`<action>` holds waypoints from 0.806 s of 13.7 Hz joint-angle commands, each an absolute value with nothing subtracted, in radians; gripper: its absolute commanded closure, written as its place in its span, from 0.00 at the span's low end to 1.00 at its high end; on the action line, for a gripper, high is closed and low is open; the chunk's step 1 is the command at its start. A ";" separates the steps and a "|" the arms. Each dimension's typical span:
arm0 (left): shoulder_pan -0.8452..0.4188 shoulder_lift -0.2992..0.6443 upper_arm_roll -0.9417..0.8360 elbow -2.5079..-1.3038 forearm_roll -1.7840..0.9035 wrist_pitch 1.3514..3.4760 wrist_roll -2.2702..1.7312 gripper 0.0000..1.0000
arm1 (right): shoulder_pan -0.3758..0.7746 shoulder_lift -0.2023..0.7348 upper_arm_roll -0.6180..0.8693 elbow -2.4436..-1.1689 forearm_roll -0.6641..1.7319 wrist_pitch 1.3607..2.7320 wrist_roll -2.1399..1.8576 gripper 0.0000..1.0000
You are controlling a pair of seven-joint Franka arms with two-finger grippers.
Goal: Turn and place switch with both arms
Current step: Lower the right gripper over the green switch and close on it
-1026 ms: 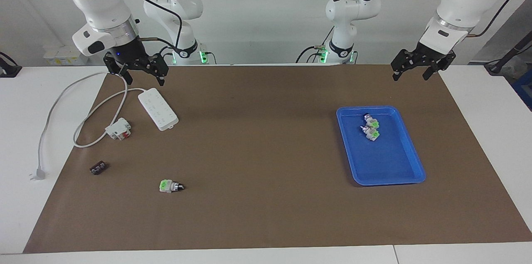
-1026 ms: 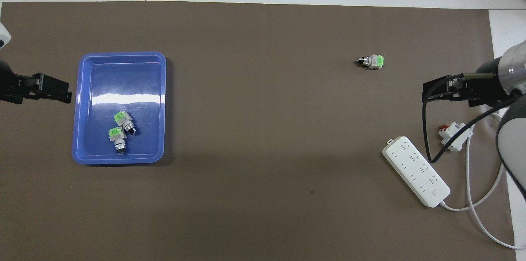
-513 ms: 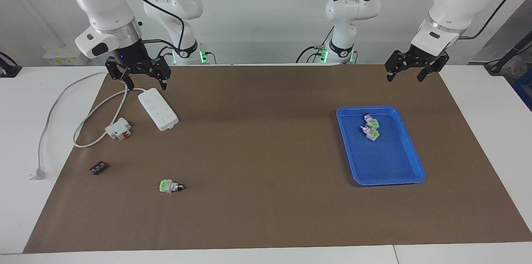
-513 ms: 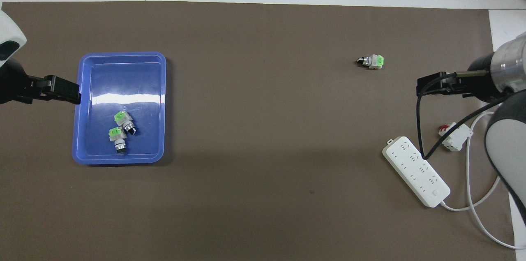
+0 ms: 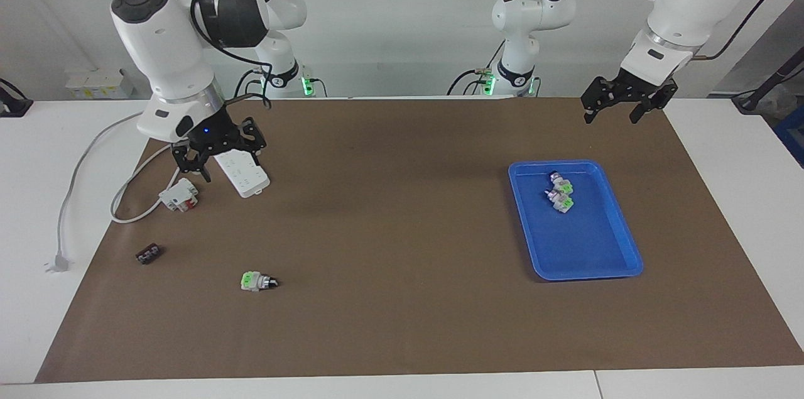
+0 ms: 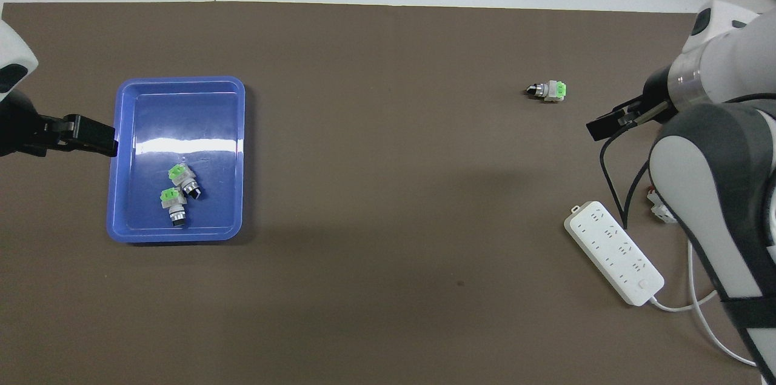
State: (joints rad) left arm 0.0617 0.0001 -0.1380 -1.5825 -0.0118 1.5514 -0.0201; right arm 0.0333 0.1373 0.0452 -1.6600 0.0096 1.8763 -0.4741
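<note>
A selector switch (image 5: 258, 281) lies on its side on the brown mat of the counter (image 5: 402, 229), toward the right arm's end, untouched. The right claw (image 5: 218, 160), jaws wide and empty, hangs over the mat near the white power strip (image 5: 242, 173). The left claw (image 5: 619, 110), also wide, hangs empty above the counter near the blue tray (image 5: 603, 261) with two more switches.

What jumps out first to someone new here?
Probably the blue tray toward the left arm's end, with two green-labelled switches lying in it. Next, the lone switch on the brown mat toward the right arm's end, farther from the robots than the white power strip, which the open right gripper hangs near.
</note>
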 commanded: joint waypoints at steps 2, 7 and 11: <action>0.086 -0.031 -0.132 -1.620 0.005 1.568 -0.021 0.00 | 0.012 0.260 0.049 -1.582 0.008 1.922 -0.847 0.01; 0.084 -0.031 -0.132 -1.620 0.005 1.566 -0.021 0.00 | -0.017 0.409 0.052 -1.505 0.014 1.979 -1.210 0.02; 0.084 -0.031 -0.132 -1.620 0.005 1.566 -0.021 0.00 | -0.086 0.504 0.124 -1.471 0.031 2.048 -1.409 0.02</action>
